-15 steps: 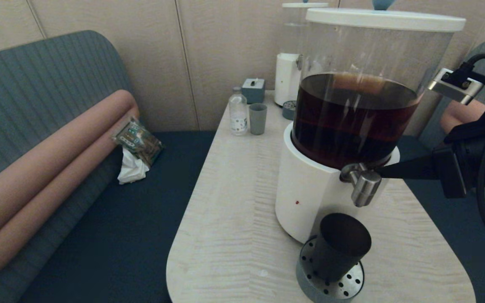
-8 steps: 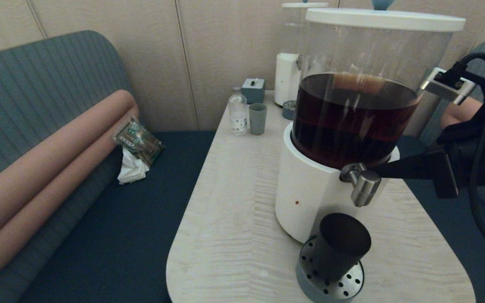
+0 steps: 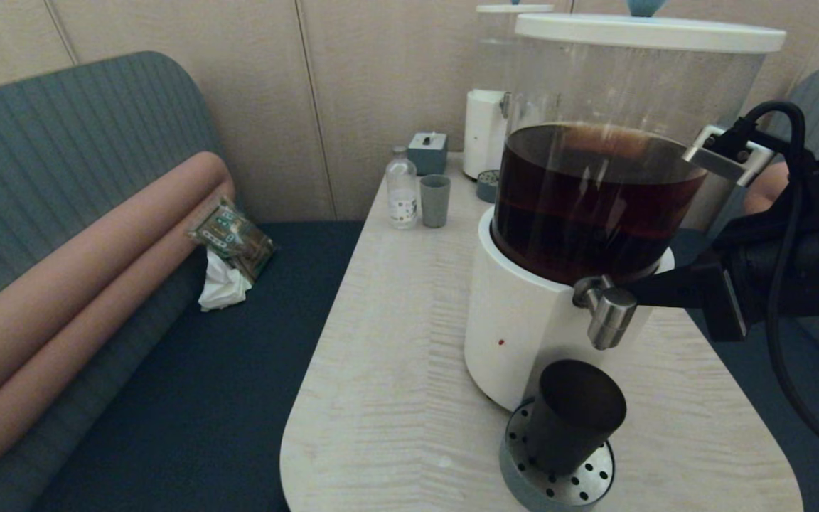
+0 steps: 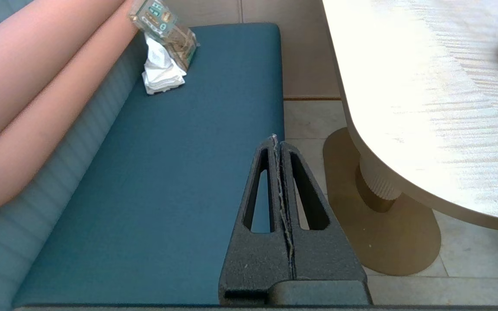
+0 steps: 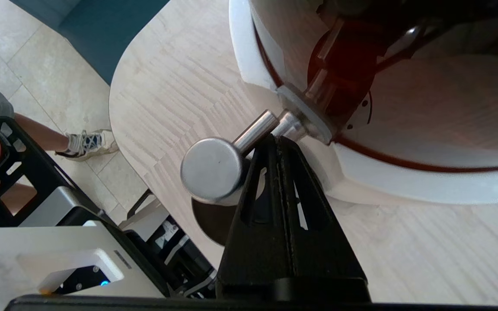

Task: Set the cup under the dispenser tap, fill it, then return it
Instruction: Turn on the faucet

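Note:
The matte black cup stands on the round perforated drip tray right below the brushed-steel dispenser tap of the big white-based dispenser with dark brown liquid. My right gripper is shut with nothing in it; its tips rest against the tap from the right. In the right wrist view the shut fingertips touch the tap's stem behind its round steel cap. Part of the cup's dark rim shows below. My left gripper hangs shut over the blue bench, beside the table.
At the table's far end stand a small bottle, a grey-green cup, a small blue box and a smaller white dispenser. A packet on a tissue lies on the bench. The table edge is rounded.
My right arm has moved left, pushing its shut tips against the tap; the tap has tilted slightly left. The cup has not moved.

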Motion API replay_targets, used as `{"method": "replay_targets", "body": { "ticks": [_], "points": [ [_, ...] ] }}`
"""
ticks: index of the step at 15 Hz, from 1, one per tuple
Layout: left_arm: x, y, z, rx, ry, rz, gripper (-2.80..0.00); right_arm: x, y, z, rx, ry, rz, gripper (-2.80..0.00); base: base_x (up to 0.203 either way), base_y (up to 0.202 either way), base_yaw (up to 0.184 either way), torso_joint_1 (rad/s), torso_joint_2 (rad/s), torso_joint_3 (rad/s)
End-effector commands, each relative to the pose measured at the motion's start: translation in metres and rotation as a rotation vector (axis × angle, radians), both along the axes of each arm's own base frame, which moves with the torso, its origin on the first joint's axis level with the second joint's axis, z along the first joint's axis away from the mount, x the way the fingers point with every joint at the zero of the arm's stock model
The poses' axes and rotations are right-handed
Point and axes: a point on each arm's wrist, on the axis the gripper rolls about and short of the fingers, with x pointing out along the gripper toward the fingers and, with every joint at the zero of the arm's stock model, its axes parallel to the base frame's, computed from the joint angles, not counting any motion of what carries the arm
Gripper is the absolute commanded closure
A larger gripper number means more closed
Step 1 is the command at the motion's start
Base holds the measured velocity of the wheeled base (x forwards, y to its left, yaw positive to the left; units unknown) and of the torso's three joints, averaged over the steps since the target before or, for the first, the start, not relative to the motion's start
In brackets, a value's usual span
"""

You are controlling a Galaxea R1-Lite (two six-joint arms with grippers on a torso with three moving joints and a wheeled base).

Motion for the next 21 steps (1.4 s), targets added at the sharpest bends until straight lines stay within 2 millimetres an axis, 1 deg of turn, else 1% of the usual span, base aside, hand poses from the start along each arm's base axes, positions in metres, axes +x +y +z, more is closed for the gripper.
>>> {"method": "replay_targets", "body": {
  "ticks": [1, 8, 21],
  "points": [
    [0.0000, 0.0000, 0.0000, 0.001, -0.001, 0.000, 0.00, 0.0012, 0.0012, -0.0011, 0.000, 0.002, 0.006, 0.00, 0.000, 0.000, 0.000, 0.000, 0.00, 0.000],
    [0.0000, 0.0000, 0.0001, 0.001, 0.000, 0.000, 0.00, 0.0052, 0.0033, 0.0024, 0.016, -0.049, 0.010, 0.00, 0.000, 0.000, 0.000, 0.000, 0.00, 0.000],
    [0.0000, 0.0000, 0.0000, 0.001, -0.001, 0.000, 0.00, 0.0089, 0.0098, -0.0010, 0.001, -0.091, 0.055, 0.00, 0.000, 0.000, 0.000, 0.000, 0.00, 0.000]
  ]
}}
